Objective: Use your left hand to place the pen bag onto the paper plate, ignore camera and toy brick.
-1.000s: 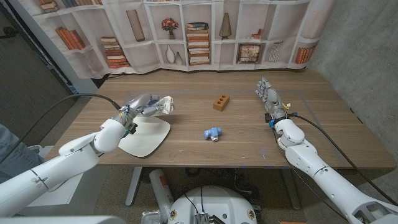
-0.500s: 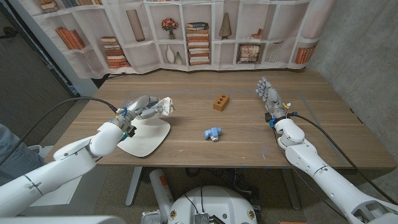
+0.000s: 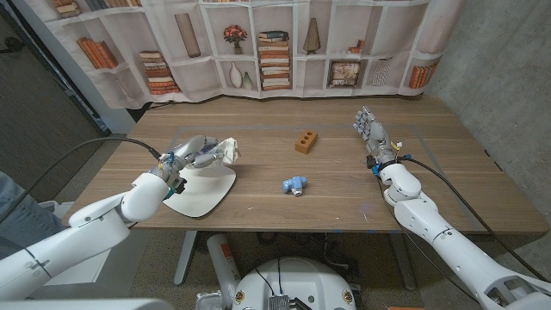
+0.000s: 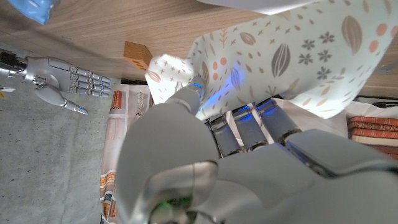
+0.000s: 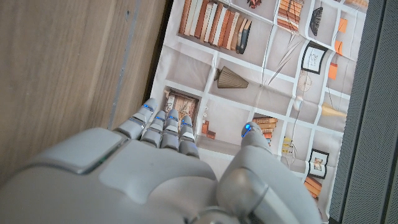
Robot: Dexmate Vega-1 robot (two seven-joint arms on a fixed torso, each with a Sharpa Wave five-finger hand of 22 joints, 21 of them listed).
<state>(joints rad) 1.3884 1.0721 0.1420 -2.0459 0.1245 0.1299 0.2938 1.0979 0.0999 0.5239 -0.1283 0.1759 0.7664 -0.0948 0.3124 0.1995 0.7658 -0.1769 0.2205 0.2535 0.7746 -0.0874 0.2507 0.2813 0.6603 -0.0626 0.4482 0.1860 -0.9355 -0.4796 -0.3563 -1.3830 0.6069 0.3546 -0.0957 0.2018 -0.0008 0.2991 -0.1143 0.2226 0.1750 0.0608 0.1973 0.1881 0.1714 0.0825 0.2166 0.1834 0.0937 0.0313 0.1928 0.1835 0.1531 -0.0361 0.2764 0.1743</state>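
**Inspector:** Bag [image 3: 225, 150] first, since the job turns on it. It hangs in the left hand [image 3: 196, 150], held above the plate's far edge, clear of the surface. In the left wrist view the fingers [image 4: 249, 121] curl under the patterned cloth [image 4: 292, 56] and the thumb comes in from the side, so the grip is closed on the bag.

**Clerk:** By size, then. The table?

**Inspector:** Table [image 3: 344, 207], wooden, wide. Its near edge runs just under the plate; its far edge meets a curtain [image 3: 284, 43] printed with bookshelves. Open board lies between the plate and the right arm.

**Clerk:** The plate?

**Inspector:** Plate [image 3: 207, 191], white, at the near left, its near rim close to the table edge. The left wrist covers part of its left side.

**Clerk:** The right hand?

**Inspector:** Right hand [image 3: 370, 132] is at the far right, fingers [image 5: 163, 127] straight and close together, holding nothing. It does not touch the board.

**Clerk:** Small items?

**Inspector:** Brick [image 3: 306, 141], orange-brown, stands mid-table, well apart from the plate. A blue item [image 3: 295, 183] lies nearer, between plate and right arm, too small to make out.

**Clerk:** Anything cut off?

**Inspector:** In the left wrist view the bag runs past the frame's edge, and the palm [image 4: 186, 162] hides its underside.
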